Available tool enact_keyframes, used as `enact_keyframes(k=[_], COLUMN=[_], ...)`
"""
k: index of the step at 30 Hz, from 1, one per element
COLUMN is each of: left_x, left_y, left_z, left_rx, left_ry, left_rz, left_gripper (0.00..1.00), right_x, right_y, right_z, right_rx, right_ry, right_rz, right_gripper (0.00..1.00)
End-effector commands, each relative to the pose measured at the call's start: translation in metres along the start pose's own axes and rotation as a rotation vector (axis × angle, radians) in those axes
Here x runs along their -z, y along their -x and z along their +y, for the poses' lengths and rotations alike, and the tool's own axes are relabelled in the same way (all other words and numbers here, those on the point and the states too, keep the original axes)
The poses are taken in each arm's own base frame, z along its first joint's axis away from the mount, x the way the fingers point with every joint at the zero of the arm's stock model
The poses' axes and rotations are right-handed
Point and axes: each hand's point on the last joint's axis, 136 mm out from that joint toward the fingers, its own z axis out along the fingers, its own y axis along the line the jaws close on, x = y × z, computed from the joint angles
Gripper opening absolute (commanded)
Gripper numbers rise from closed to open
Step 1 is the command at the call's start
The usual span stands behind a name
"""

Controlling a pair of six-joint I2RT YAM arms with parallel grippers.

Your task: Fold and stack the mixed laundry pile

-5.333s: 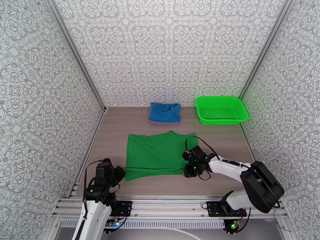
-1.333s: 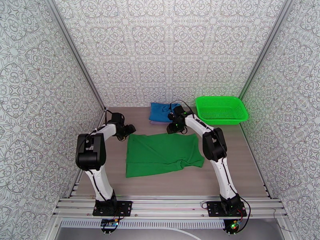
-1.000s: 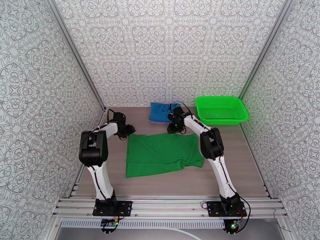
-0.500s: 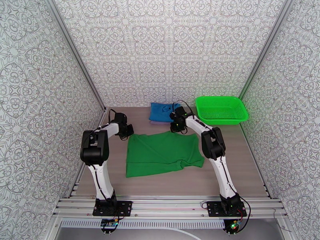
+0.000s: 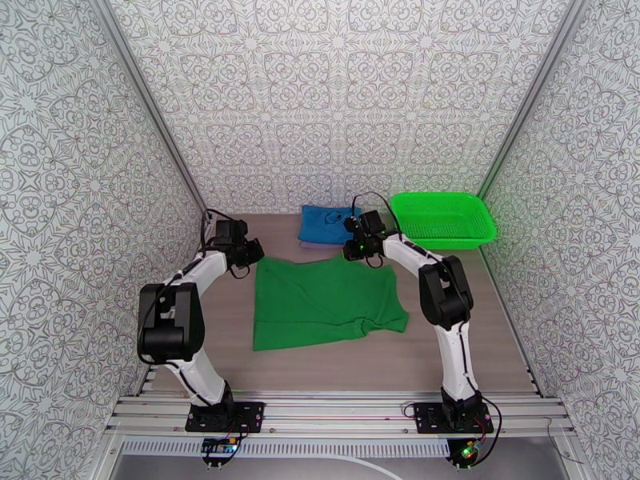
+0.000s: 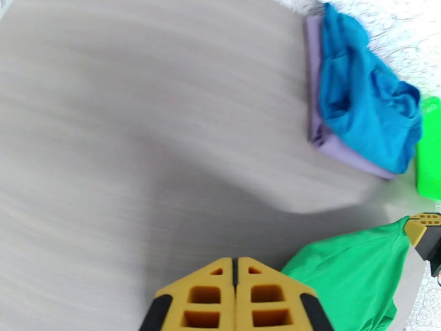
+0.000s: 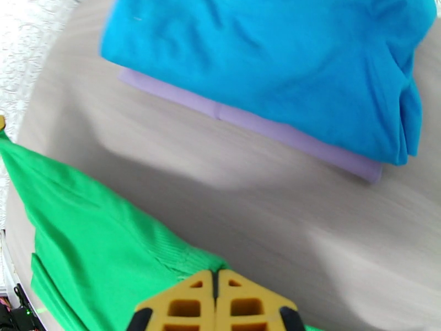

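Left end effector (image 5: 257, 254): pinched shut on green garment (image 5: 324, 302) corner, now lifted.
Right end effector (image 5: 352, 253): likewise pinched, beside blue garment (image 5: 326, 223).

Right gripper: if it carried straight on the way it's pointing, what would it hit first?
The right gripper, shut on the green garment, points across bare table toward the folded stack. It would probably meet the edge of the lavender garment first, under the blue garment; depth is unclear.

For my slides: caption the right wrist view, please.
Right gripper pinching the green shirt, blue shirt stacked on lavender cloth beyond.
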Motion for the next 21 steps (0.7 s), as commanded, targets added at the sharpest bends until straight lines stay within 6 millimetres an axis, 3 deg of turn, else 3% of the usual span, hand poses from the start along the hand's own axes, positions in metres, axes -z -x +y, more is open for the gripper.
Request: enact_keyframes(k=[1, 11, 16, 21], left_x=[0.008, 0.037, 0.033, 0.026], left_y=[-0.013, -0.055, -0.089, -0.123], left_z=[-0.005, 0.011, 0.024, 0.049], left_rx=[-0.029, -0.004, 0.02, 0.073], left_ry=[-0.025, 0.023, 0.053, 0.134], left_rz=[0.005, -0.005, 0.051, 0.093], left_gripper=[0.0, 0.0, 0.0, 0.01], right_x=[0.015, 0.037, 0.033, 0.027], right_y=[0.003, -0.05, -0.084, -0.111], right_z=[0.012, 0.013, 0.004, -0.005], right_rx=[0.012, 0.008, -0.02, -0.059], right_ry=[0.05, 0.058, 0.04, 0.02], right_rz=[-0.046, -0.035, 0.005, 0.053], right_gripper=[0.0, 0.0, 0.0, 0.0])
